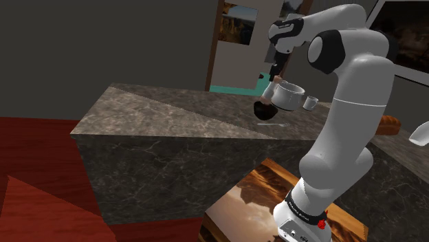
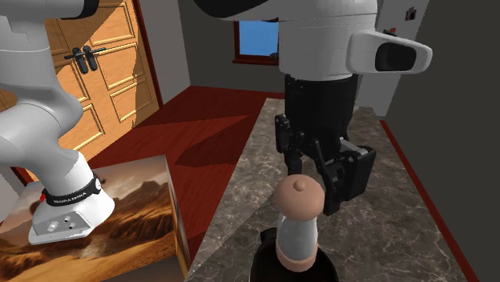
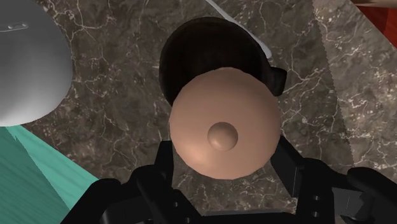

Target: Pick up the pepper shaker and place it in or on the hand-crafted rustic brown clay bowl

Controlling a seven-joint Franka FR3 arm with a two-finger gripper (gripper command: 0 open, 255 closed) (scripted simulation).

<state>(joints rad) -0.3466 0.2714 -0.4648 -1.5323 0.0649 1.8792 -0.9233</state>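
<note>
Your gripper (image 3: 226, 156) has its two black fingers clamped on the round cap of the pepper shaker (image 3: 224, 118), which is held upright with its base above the dark brown bowl (image 3: 202, 44) on the marbled counter (image 3: 114, 130), a white mug (image 1: 289, 96) close beside it.

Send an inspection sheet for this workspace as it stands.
surface: dark veined marble counter.
job's things: shaker upright, its base over the dark bowl.
clutter: white mug, small white cup and a brown loaf-like thing.
end effector: black, at the shaker's top, over the bowl.
cables: nothing seen.
surroundings: red floor, wooden door, window, picture-printed stand.
</note>
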